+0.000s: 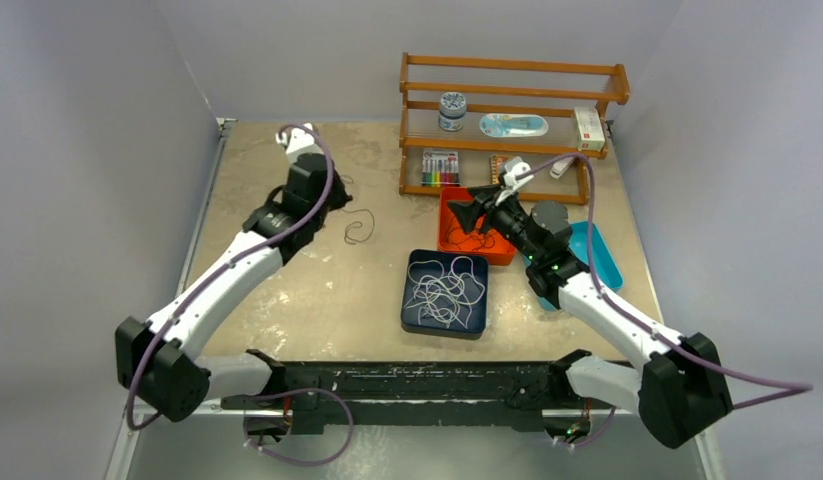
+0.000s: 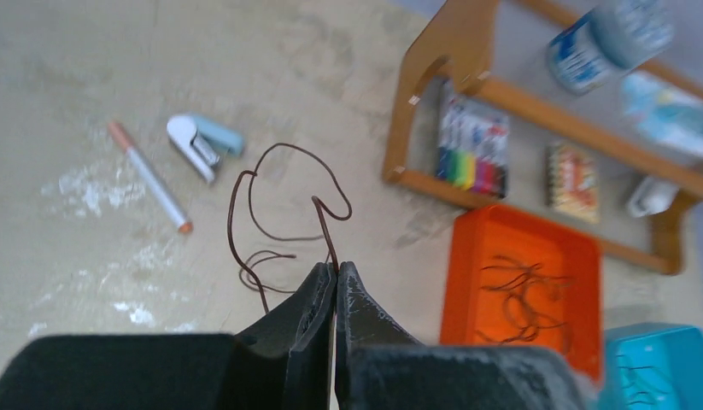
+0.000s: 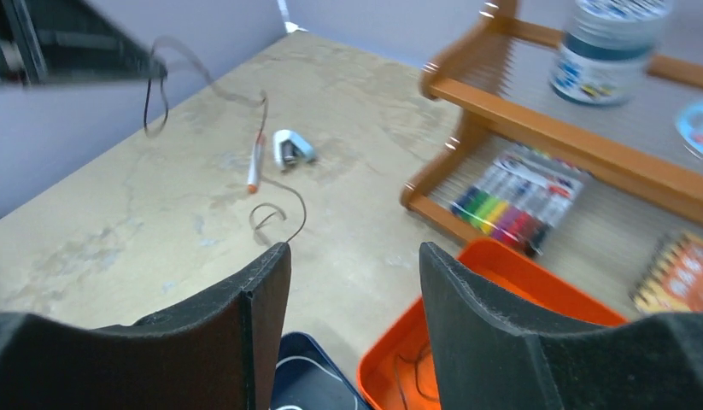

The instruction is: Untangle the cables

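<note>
Navy tray: nearest the arm bases, holding a heap of white cables.
Right gripper: fingers spread wide with nothing between them, hovering over the orange tray.
Orange tray: just beyond the navy one, with a few dark cables lying inside.
Left gripper: jaws pressed together, pinching one thin brown cable that curls out past the tips above the table.
Stapler and pen: on the table beyond that cable.
Wooden shelf: far edge.

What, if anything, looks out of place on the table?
A stapler and a pen lie loose on the tabletop left of the wooden shelf, unlike the shelved markers, beside the brown cable that the left gripper pinches. Nothing looks spilled or damaged.
</note>
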`<state>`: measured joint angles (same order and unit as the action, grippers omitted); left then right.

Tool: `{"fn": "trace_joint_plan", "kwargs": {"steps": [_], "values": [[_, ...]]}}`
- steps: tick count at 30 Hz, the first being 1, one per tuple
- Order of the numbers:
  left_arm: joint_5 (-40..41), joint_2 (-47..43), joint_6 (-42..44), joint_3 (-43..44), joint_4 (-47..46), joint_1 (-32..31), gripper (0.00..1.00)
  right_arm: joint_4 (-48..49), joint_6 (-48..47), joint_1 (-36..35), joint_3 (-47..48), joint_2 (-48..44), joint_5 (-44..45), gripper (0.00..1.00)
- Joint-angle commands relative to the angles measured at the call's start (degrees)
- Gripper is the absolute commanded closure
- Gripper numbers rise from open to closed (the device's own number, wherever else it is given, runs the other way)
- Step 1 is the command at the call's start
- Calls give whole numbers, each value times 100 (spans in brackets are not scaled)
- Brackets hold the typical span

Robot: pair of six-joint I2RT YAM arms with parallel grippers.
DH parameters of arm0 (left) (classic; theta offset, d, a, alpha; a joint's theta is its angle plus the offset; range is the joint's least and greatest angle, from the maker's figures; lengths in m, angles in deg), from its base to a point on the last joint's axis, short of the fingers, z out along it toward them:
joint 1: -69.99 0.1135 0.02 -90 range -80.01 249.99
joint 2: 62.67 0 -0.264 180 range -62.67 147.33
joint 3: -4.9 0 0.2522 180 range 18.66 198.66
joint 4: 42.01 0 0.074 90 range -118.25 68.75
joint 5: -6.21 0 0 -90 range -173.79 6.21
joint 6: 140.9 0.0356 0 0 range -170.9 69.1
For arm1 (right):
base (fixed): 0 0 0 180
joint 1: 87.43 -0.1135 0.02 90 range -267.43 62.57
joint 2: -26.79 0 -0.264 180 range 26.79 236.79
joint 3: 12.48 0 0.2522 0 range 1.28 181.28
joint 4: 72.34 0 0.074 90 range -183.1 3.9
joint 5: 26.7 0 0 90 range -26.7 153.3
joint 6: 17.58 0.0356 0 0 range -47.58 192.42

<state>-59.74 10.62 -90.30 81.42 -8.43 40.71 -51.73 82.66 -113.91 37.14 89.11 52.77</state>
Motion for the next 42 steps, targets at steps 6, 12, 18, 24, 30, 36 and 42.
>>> {"fn": "trace_joint_plan", "kwargs": {"steps": [6,12,18,24,30,36,42], "values": [[-386,-670,948,1348,382,-18,100,1698,-521,-37,876,1167,-2255,30],[-901,-626,992,1860,350,-17,100,1841,-1244,-672,1688,2112,-2095,25],[-1254,-628,975,2039,166,-21,100,2356,-887,-917,2476,3118,-2001,24],[-1511,-690,874,2159,-25,-17,100,2242,-633,-934,3316,4086,-2346,26],[-1494,-772,915,2413,-39,-21,100,2076,-491,-932,3489,4650,-2543,36],[-1339,-866,993,2482,-31,-17,100,2274,-193,-933,2990,4522,-2344,75],[-1051,-1026,1081,2436,50,-18,100,2420,-181,-916,2318,3810,-1739,100]]}}
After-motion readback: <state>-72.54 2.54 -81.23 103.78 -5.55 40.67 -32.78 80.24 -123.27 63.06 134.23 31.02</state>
